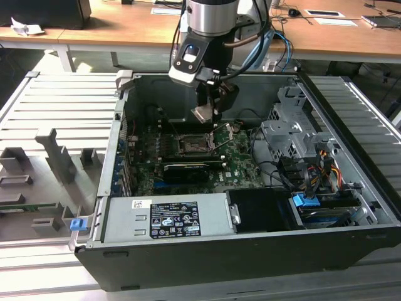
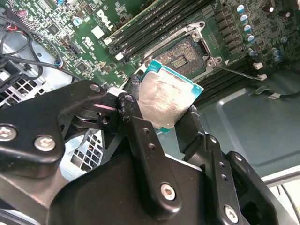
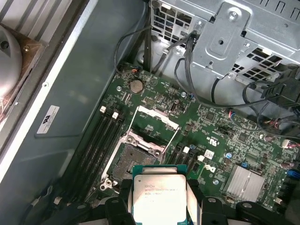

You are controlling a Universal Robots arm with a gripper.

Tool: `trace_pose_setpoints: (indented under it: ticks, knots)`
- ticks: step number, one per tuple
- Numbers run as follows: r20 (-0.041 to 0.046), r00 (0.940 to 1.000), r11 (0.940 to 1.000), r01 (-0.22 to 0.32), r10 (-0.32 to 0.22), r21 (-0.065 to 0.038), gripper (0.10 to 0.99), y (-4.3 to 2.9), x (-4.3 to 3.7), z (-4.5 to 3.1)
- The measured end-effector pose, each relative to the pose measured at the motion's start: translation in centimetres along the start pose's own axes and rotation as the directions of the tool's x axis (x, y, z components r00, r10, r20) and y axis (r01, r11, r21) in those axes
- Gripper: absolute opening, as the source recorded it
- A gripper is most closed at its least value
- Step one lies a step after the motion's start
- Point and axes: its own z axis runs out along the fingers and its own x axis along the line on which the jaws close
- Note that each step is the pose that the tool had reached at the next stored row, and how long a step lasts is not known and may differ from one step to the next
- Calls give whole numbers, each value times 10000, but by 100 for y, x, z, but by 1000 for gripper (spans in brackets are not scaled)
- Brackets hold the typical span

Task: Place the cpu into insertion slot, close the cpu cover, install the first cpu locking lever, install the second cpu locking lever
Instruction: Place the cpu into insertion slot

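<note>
The exterior view stands high and well back from the open dark-grey metal computer case (image 1: 188,263). It looks down into it at a slant, so only part of the green circuit board (image 1: 241,164) is seen. Both wrist views sit close behind the black two-finger gripper (image 2: 161,111) and face down to the board. They share the small flat silver-grey square cpu (image 2: 166,101) (image 3: 157,197) and the square black insertion slot (image 2: 180,58) (image 3: 129,159), each from a different angle.
</note>
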Motion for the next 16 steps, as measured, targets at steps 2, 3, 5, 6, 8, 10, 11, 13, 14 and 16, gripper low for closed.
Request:
trace_pose_setpoints:
  ticks: [2,3,5,6,8,10,11,13,14,16]
  knots:
    - [1,10000,10000,-13,13,-1,541,-1,0,4]
    - [2,10000,10000,-21,21,-1,541,-1,0,7]
    - [4,10000,10000,-42,42,-1,541,-1,0,14]
    - [5,10000,10000,-54,54,-1,541,-2,0,16]
    - [18,9999,9999,-129,129,2,541,-2,0,23]
    - [49,9994,9994,-346,346,10,541,-3,0,33]
    - [57,9990,9990,-441,441,11,541,-3,0,39]
    - [64,9986,9987,-517,517,11,541,-4,0,45]
    - [67,9984,9984,-557,557,9,541,-5,0,52]
    - [72,9981,9982,-606,606,10,541,-6,0,64]
